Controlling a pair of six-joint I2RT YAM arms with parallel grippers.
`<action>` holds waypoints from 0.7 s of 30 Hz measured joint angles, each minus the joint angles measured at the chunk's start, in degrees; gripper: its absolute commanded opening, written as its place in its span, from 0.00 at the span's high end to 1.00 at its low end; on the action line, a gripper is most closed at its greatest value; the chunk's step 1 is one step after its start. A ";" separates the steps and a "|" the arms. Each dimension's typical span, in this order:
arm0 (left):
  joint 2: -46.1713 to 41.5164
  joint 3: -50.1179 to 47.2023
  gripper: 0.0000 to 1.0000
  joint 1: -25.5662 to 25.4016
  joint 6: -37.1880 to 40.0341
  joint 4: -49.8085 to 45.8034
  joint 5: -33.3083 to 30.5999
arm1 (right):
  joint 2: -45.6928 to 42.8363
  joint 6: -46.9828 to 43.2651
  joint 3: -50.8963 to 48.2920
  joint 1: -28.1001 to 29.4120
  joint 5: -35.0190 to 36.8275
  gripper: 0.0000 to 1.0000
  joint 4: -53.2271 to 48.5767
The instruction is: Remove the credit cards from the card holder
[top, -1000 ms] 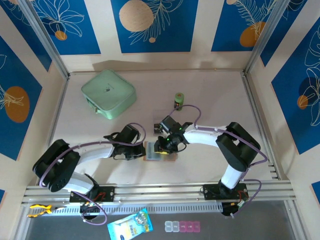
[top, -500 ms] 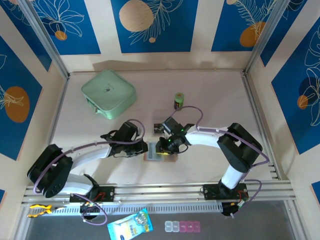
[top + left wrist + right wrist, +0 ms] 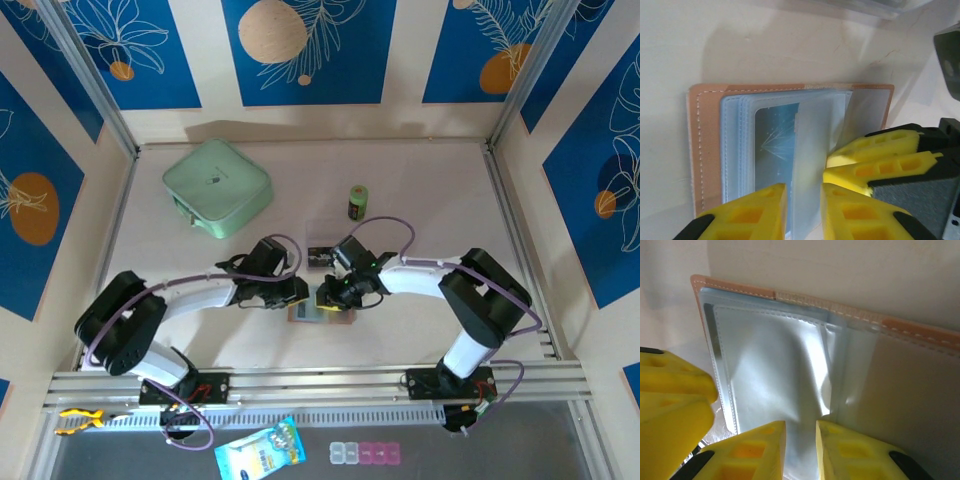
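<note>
i see the table [image 3: 420, 180] with the green case [image 3: 217, 188] near its far left corner. the card holder [image 3: 707, 145] lies open and flat around the middle, a bit toward the near edge. a blue card [image 3: 772, 145] sits inside its clear sleeves [image 3: 775, 370]. my left gripper [image 3: 804, 210] and right gripper [image 3: 800, 450] each have fingers a little apart, with a thin sleeve in the gap.

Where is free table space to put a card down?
Bare table lies right of the bottle, and between the case and the bottle. The centre is crowded: left pincer and right pincer meet over the wallet.
</note>
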 measured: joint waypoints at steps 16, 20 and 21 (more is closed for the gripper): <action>2.86 3.32 0.79 -1.51 -1.03 0.13 0.39 | -3.89 -0.09 -1.05 -0.42 0.26 0.75 -0.61; 2.86 4.61 0.79 -1.68 -1.05 -0.98 0.37 | -5.86 -0.68 -1.03 -1.14 0.28 0.75 -2.19; 2.86 5.09 0.79 -1.81 -1.05 -1.46 0.35 | -6.43 -0.92 -1.03 -1.44 0.26 0.75 -2.71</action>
